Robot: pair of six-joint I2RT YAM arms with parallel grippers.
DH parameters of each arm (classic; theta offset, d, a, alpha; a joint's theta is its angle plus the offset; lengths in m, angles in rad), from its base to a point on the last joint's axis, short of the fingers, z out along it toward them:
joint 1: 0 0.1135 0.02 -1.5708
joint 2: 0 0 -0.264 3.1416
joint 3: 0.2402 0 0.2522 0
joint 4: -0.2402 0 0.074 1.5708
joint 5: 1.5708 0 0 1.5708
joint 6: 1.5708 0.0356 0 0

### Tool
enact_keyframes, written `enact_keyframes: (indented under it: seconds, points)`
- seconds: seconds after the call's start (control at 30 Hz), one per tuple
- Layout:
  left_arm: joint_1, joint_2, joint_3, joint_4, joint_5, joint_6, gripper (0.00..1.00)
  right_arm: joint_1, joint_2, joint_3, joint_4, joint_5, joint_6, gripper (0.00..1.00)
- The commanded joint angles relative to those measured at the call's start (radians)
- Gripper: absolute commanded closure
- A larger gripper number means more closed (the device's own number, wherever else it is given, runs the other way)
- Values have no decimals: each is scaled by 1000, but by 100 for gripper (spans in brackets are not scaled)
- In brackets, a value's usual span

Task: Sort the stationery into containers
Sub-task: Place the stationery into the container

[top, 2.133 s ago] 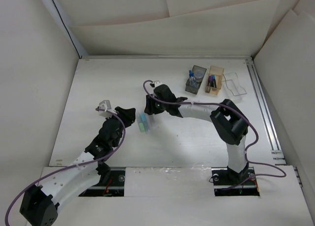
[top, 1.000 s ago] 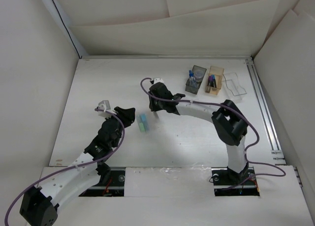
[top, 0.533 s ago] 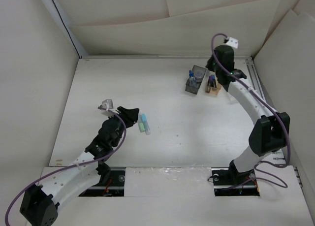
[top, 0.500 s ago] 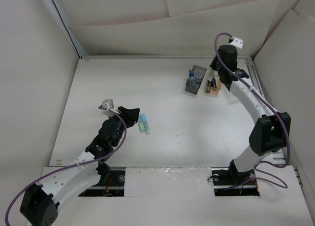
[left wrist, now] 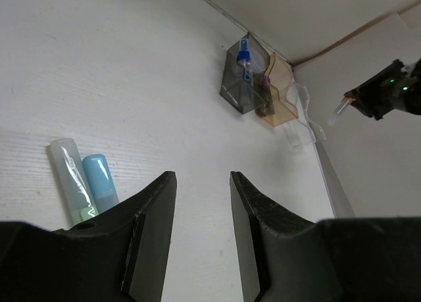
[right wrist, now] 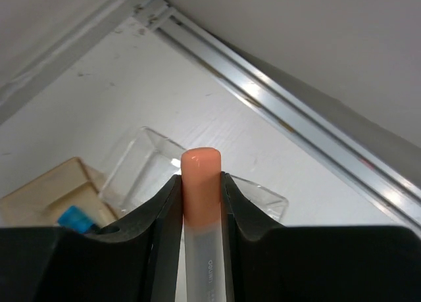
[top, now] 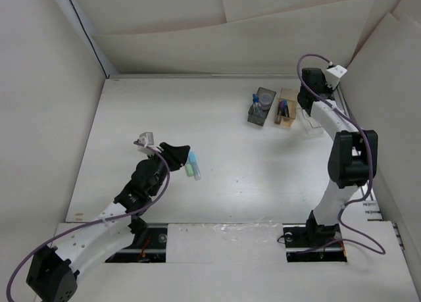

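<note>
Our right gripper (right wrist: 200, 191) is clamped on the orange marker (right wrist: 200, 167). The pale barrel runs up between the two fingers and the orange cap sits between their tips, only its end sticking out. In the wrist view the cap points toward the clear bin (right wrist: 141, 151), which lies on the bench (right wrist: 99, 98) directly beyond it. We cannot tell how high above the bin the marker is held. Just left of the clear bin is the tan bin (right wrist: 39, 190), with something blue-tipped in it. A metal rail (right wrist: 283, 111) runs along the bench edge on the far side. From above, the grey bin (top: 262, 106) is next in the row, touching or nearly touching the tan one. It holds the blue-capped bottle (left wrist: 244, 55) upright.

Our left gripper (left wrist: 200, 229) is open and holds nothing, its jaws parted well above the bench. The green marker (left wrist: 69, 180) and the light-blue marker (left wrist: 100, 187) lie side by side, flat on the bench, just beside its left finger. Both are well apart from the three bins.
</note>
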Motion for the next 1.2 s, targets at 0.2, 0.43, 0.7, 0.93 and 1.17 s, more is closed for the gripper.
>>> enact_keyframes:
  seconds: [0.2, 0.43, 0.7, 0.93, 1.17]
  points:
    - [3, -18, 8, 34, 9, 13, 65, -24, 78, -3, 82, 268, -82, 98]
    - [3, -9, 8, 44, 9, 13, 65, -46, 156, 57, 82, 363, -130, 96]
    - [3, 11, 8, 53, 18, 13, 65, -46, 205, 99, 92, 395, -173, 94]
    - [3, 11, 8, 53, 18, 13, 65, -23, 233, 111, 130, 406, -207, 92]
    - [3, 0, 8, 53, 9, 13, 65, -11, 274, 143, 165, 416, -260, 92]
